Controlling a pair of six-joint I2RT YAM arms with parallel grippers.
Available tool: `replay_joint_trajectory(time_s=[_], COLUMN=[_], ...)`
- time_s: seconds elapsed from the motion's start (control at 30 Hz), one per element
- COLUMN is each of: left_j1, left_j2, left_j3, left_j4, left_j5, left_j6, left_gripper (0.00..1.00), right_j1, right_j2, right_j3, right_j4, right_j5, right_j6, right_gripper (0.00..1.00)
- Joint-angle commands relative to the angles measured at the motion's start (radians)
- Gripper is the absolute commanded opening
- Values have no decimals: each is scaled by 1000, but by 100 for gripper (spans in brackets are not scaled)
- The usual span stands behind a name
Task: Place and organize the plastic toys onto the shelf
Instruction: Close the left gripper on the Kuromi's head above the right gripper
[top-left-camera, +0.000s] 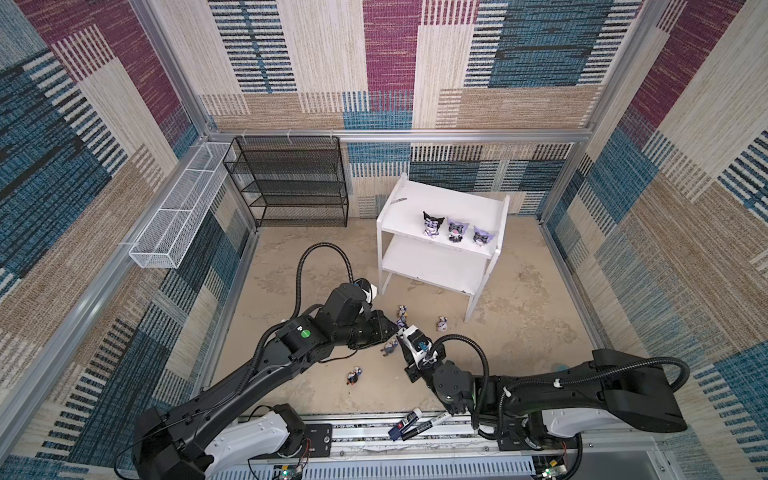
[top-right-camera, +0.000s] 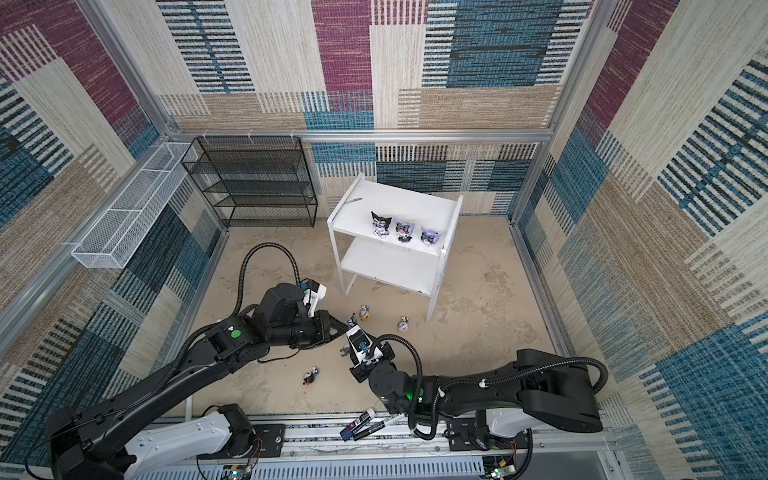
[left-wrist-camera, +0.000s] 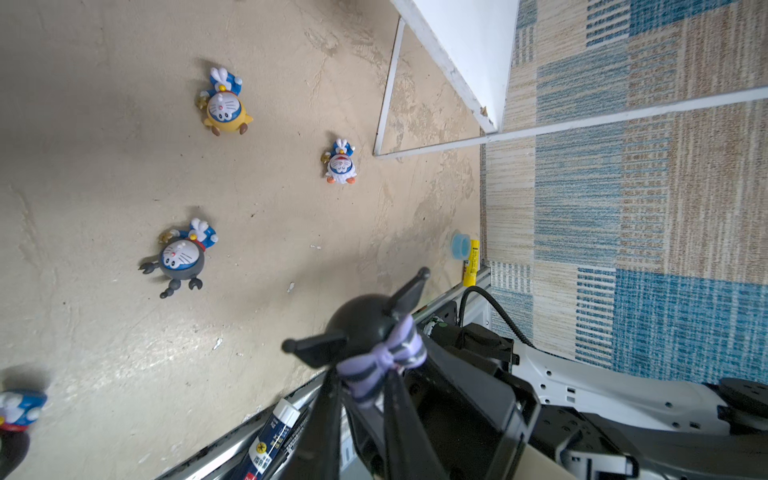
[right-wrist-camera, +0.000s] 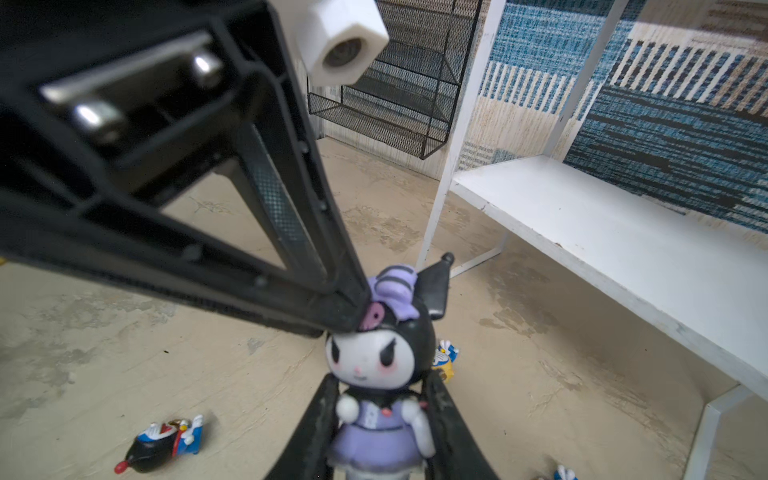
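The right gripper is clamping the black-hooded figurine, the left gripper opening at its bow. This is likely a handover, so one must release before the shelf at one o'clock.

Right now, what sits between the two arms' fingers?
The black-hooded figurine: right fingers on its body, left fingers at its bow, per right wrist view.

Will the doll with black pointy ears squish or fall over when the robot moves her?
Probably no squishing: the doll looks like hard shiny plastic, so stiff, maybe slippery. Her thin ears seem likeliest to snap. Big head, small skirt: she may tip easily.
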Motion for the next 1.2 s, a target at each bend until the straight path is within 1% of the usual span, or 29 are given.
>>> replay_joint_trajectory(time_s=[0.0, 0.03, 0.1, 0.23, 0.43, 0.67, 1.0, 1.1, 1.17], left_j1=[6, 6, 7, 8, 8, 9, 8, 8, 8], left_j2=[-10, -10, -13, -17, -13, 13, 62, 68, 74], left_j3=[2, 4, 11, 20, 32, 18, 33, 29, 29], left_j4=[23, 20, 21, 33, 3, 16, -7, -3, 2], left_j5=[-62, -61, -54, -36, -42, -36, -50, -54, -53], left_j6=[-3, -3, -3, -8, -3, -11, 2, 1, -1], left_gripper=[34, 38, 42, 44, 42, 42, 34, 34, 36], right_j1=[2, 2, 2, 2, 2, 9, 39, 45, 51], right_j2=[4, 11, 27, 62, 77, 63, 93, 103, 113], right_j3=[12, 18, 32, 57, 66, 56, 76, 81, 82], right_j4=[107, 99, 86, 61, 57, 95, 155, 167, 183], right_j5=[-75, -74, -69, -46, -30, -32, 34, 39, 45], right_j6=[3, 2, 1, 6, 2, -52, -157, -180, -201], right_gripper=[0, 0, 0, 0, 0, 0, 0, 0, 0])
